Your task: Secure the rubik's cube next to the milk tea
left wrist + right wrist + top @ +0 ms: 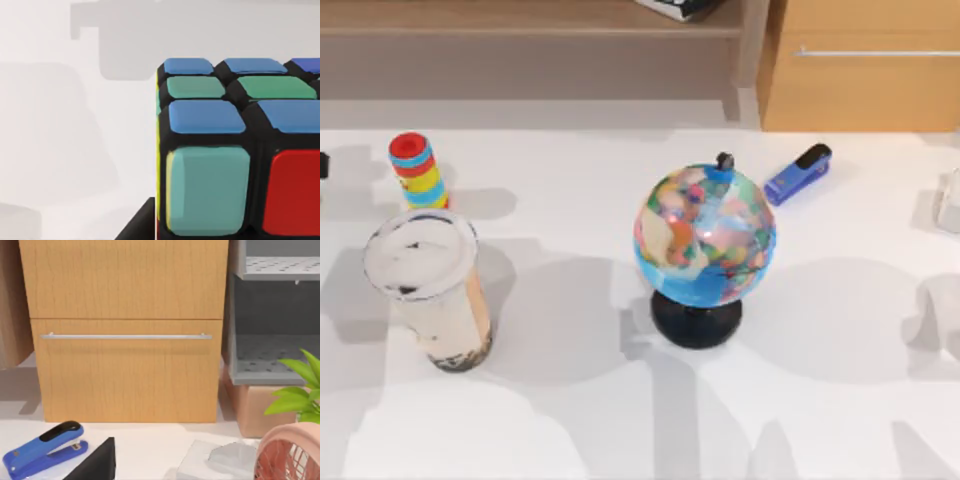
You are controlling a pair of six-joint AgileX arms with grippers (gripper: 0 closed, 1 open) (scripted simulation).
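The rubik's cube (235,150) is seen very close beneath the left wrist camera, held in the left gripper above the white bench (75,150). It is judged rigid, light, smooth-tiled; opposite flat faces suit gripping. Jaw opening cannot be told.

The milk tea (432,290) stands at the left side of the white table — a tall clear cup of beige drink, dark pearls settled at its base, an orange stripe down its side and a wide white round top. The rubik's cube (235,150) appears close up in the left wrist view — blue, green, teal and red square tiles set in a black grid, with a yellow edge just visible.
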